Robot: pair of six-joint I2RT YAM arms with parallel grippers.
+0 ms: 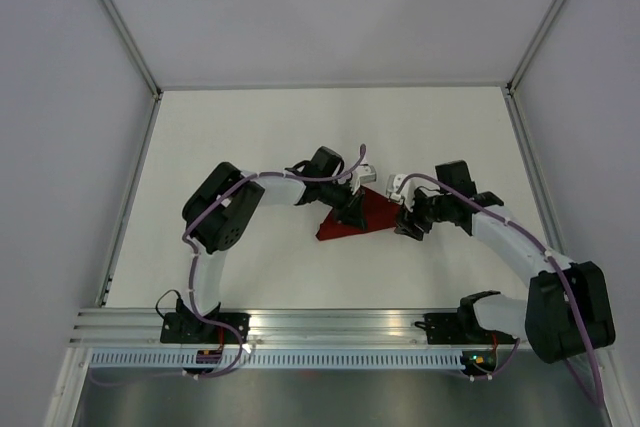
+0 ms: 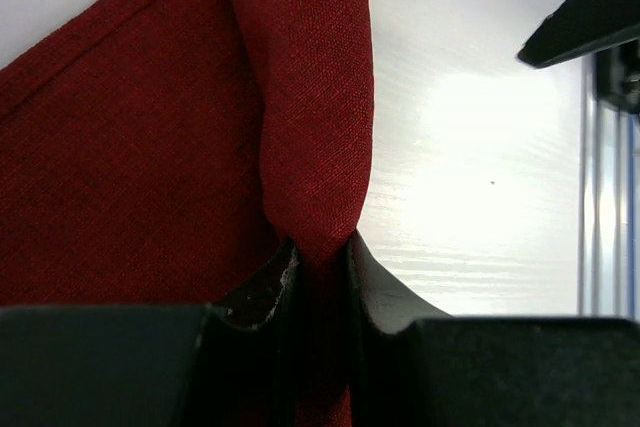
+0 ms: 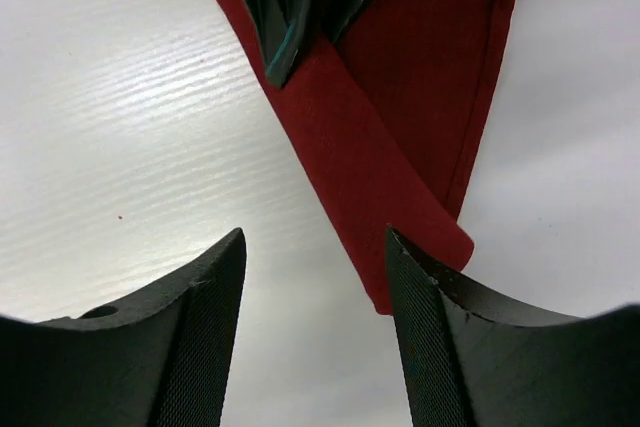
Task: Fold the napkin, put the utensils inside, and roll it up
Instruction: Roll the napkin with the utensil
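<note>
Near the middle of the table (image 1: pixel 250 137), my left gripper (image 2: pixel 320 247) pinched the napkin (image 1: pixel 352 219), folded narrow; my right gripper (image 3: pixel 313 237) stood open beside it. I saw no fork, so rolling seemed unfinished.

Recorded in a laboratory-type robot test cell. Enclosed at the back and both sides by plain grey panels (image 1: pixel 60 127) held in slim aluminium corner posts (image 1: pixel 113 12). Floored with a plain white tabletop (image 1: pixel 300 127), glossy under even overhead light. Edged on the near side with a grooved aluminium rail (image 1: pixel 340 322) and a slotted cable duct (image 1: pixel 350 357). Equipped with two black-and-white jointed arms, a left arm (image 1: pixel 225 217) and a right arm (image 1: pixel 520 247), mounted at that rail and strung with purple cabling (image 1: pixel 293 179).
</note>
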